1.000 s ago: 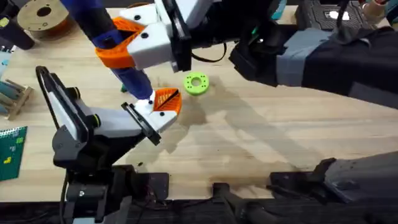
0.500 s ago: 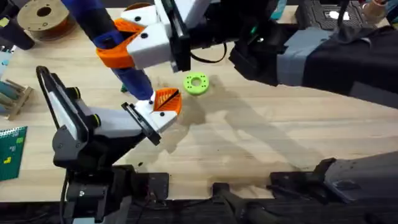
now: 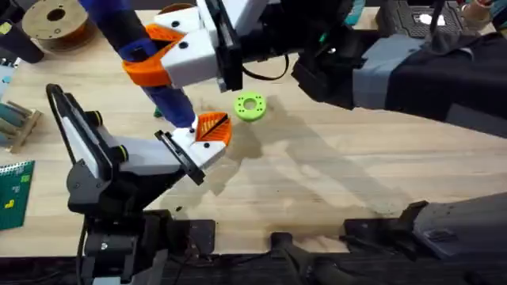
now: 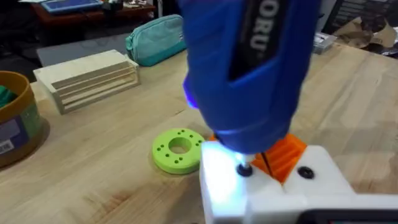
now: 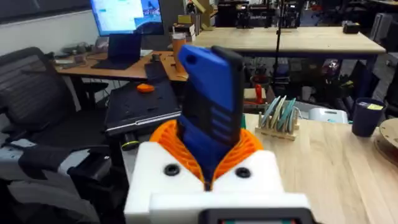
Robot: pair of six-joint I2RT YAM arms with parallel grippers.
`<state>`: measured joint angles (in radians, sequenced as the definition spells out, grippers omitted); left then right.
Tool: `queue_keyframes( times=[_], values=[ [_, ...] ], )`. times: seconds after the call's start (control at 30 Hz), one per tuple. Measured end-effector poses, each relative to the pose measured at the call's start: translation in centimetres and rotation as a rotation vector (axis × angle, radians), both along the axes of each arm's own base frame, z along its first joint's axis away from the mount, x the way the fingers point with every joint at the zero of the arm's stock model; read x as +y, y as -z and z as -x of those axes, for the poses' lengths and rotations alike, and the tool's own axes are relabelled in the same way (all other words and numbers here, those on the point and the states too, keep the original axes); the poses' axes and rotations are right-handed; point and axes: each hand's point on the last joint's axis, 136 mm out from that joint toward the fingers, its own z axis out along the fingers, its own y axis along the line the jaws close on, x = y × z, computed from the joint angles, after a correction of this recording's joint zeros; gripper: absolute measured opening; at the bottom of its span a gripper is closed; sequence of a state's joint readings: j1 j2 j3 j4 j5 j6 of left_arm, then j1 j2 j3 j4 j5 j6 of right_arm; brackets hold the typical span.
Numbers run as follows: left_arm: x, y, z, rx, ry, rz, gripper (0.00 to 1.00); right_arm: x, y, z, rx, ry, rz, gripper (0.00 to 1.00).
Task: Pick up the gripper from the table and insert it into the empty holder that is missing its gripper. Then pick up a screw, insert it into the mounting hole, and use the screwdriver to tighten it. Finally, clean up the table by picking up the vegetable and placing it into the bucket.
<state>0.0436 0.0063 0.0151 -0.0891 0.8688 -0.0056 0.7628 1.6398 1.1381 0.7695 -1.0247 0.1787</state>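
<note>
I am in the tightening step: my right pincer (image 3: 170, 54) is pinching the screwdriver (image 3: 150, 75) around its blue body, orange pads pressed against both sides, as the right wrist view shows (image 5: 208, 155). The tool is hanging steeply below this pincer, tip down. In the left wrist view the dark tip is sitting on a screw (image 4: 244, 169) in the white holder (image 4: 280, 196), with an orange wedge (image 4: 283, 152) just behind the tip.

My right arm is reaching across the middle of the table (image 3: 356, 174) and slanting down toward the left arm's end. My left arm is lying low and stretched forward, and its left pincer (image 3: 202, 141) is sitting right under the screwdriver's tip. I cannot tell whether that pincer is spread or pressed together.

By my judgement the next move is calling for steady downward pressure with the tip staying square on the screw head, because a slip would be sending it off onto the white block. 1 step is left after that, the clean-up. The bucket (image 4: 25, 93) is standing well apart from the left pincer, beyond a lime-green ring (image 4: 178, 149) that is lying near it.
</note>
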Motion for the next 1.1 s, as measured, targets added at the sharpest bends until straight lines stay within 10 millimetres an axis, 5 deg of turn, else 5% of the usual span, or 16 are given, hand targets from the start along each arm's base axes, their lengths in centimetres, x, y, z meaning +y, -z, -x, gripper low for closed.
queue_keyframes(
  times=[0.33,0.67,1.1],
  values=[
    [0.0,0.0,0.0,0.000,0.000,0.000,0.006,-0.1,-0.5,0.1,-0.022,-0.001,-0.022,0.013],
    [0.0,0.0,0.0,0.000,0.000,0.000,0.006,-0.1,-4.7,0.1,-0.103,-0.002,-0.102,0.013],
    [0.0,0.0,0.0,0.000,0.000,0.000,0.006,0.1,-3.3,-1.4,0.117,0.004,0.103,0.013]
  ],
)
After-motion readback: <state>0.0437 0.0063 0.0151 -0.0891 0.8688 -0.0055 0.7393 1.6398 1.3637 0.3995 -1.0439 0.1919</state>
